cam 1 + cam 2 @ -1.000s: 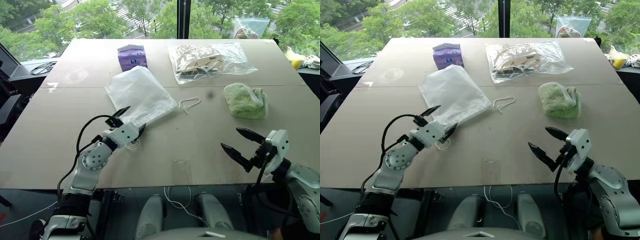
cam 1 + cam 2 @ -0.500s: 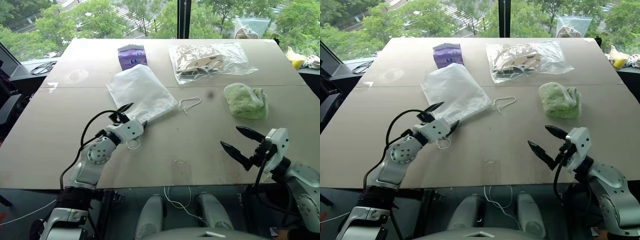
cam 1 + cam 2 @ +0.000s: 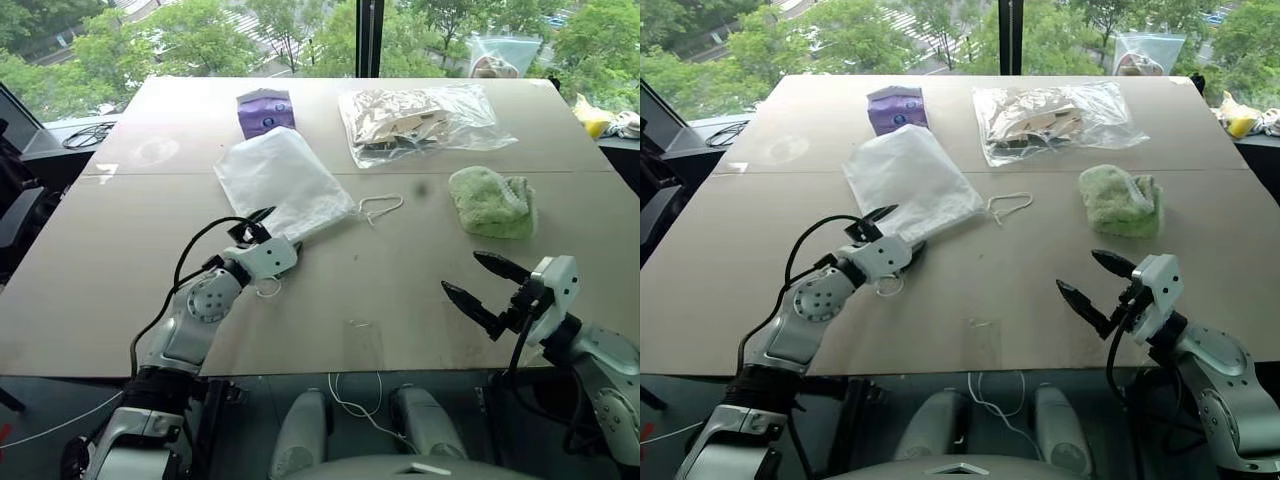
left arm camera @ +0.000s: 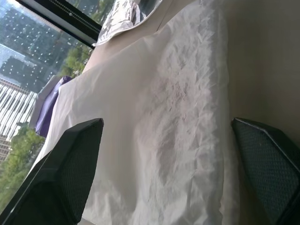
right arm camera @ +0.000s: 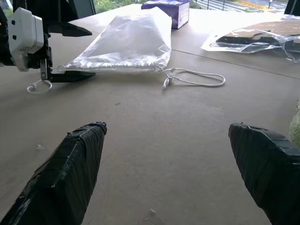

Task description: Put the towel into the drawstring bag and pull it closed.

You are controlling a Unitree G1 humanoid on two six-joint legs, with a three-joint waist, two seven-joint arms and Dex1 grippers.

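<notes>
Left eye view looks down on a broad beige table by a window, with the drawstring bag lying flat left of centre, its mouth toward the robot and one white cord looping out from its right corner onto the bare top. The left gripper sits right at the near edge of that bag, its two black fingers spread wide, one above the fabric and one low by the table; from the left wrist view the crinkled white cloth fills the space between the fingers, though I can't tell whether either finger actually touches it. A second small loop of cord lies just under that gripper. The towel lies well apart on the right side of the table, a light green fluffy lump with a paler edge, nothing touching it. The right gripper hangs near the table's front edge on the right, fingers likewise spread and holding nothing, with the towel beyond it. Farther back lie a small purple packet just behind the bag and a clear plastic bag of beige items to its right.
</notes>
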